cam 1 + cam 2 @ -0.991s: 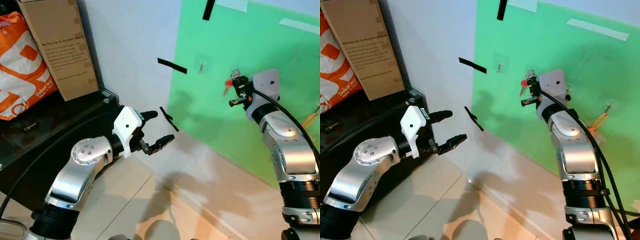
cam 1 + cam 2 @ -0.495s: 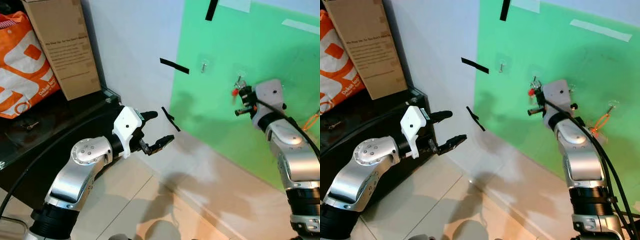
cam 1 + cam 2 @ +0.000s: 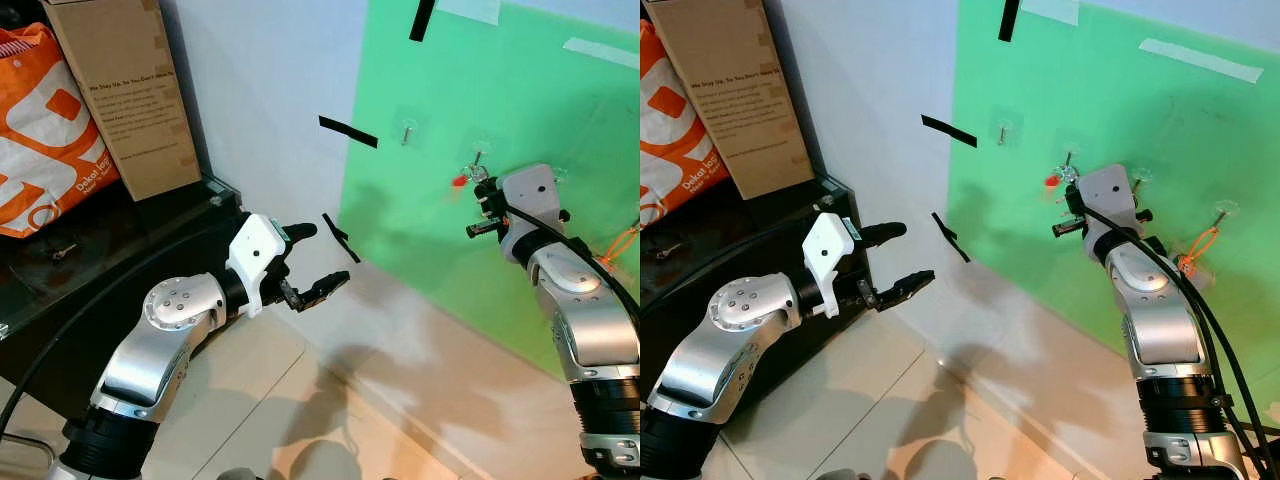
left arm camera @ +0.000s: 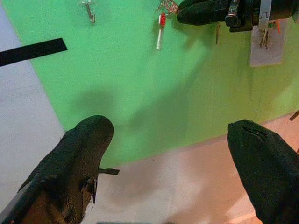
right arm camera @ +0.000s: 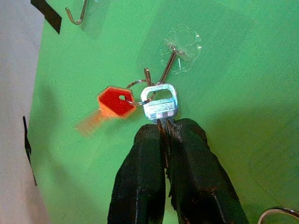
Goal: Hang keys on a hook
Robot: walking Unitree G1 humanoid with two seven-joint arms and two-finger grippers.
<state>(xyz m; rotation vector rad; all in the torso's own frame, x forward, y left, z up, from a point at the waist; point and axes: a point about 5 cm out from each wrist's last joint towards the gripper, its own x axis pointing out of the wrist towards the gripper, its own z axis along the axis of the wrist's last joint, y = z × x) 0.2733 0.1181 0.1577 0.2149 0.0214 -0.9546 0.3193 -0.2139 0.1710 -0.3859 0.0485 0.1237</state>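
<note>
1. Right tool [image 5: 164,140]: fingers pinched together on the blade of a silver key [image 5: 159,106], up against the green wall panel [image 3: 520,90].
2. Keys [image 5: 140,102]: silver key and red-headed key [image 5: 115,102] joined on a small ring [image 5: 136,93]; the ring sits at the clear stick-on hook [image 5: 174,56], seemingly looped over its wire tip. The red key hangs loose, blurred.
3. Handling, my judgement: light, stiff metal, slick on flat faces; the bunch swings freely. Best hold is across the flat of the blade, as now, leaving the ring free.
4. Left tool [image 3: 305,262]: spread wide, idle, low near the black cabinet [image 3: 120,240].
5. Far left: cardboard box [image 3: 125,90], orange bag [image 3: 45,130].
</note>
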